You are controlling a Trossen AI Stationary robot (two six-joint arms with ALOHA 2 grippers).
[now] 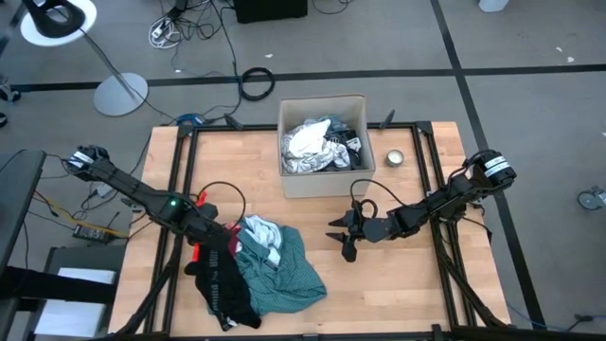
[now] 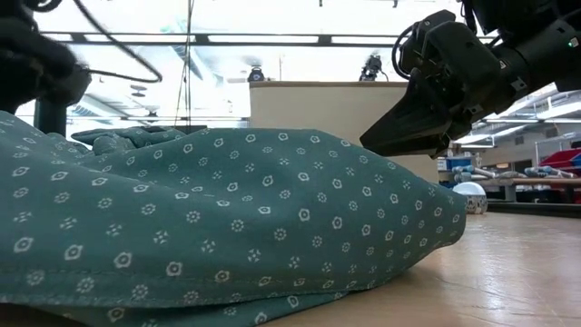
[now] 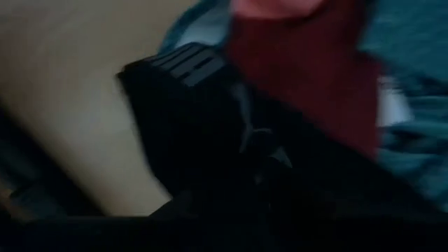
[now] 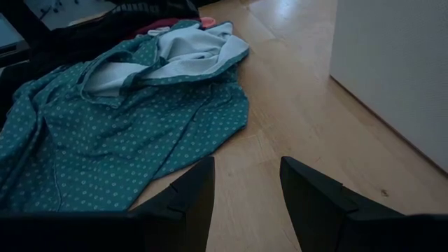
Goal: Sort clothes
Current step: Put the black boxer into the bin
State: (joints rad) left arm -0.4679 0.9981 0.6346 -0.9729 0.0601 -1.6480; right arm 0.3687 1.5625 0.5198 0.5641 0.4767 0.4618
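Nearest the table's front edge, at about 7 o'clock from the table's centre in the high view: a rumpled pile of clothes. Lowest in it, a black garment [image 1: 223,284], crumpled and dark, touching a teal shirt [image 1: 284,270] spread flat to its right. Teal cloth dotted all over with small pale diamond-and-dot motifs, lying in soft folds, filling most of the low view [image 2: 227,218]. On top of it toward 12 o'clock, its pale lining turned outward in the right wrist view [image 4: 178,59]. A sliver of red fabric [image 1: 196,252] at the pile's 9 o'clock edge, just beside the black piece.

Left gripper [image 1: 216,237] down among the pile at its 10 o'clock side, pressed against dark and red cloth [image 3: 301,77]; finger spread: cannot tell, view too close and dim.

Right gripper [image 1: 346,242] at about 3 o'clock from the pile, apart from the clothes, over bare wood of the table [image 1: 398,284], fingers [image 4: 189,196] part open and empty.

Farther back, at 12 o'clock: a tan cardboard box [image 1: 322,180] holding a heap of white and black-and-white patterned pieces [image 1: 317,147]. At the box's 3 o'clock, a small round metal tin [image 1: 395,157], well apart from the clothes.
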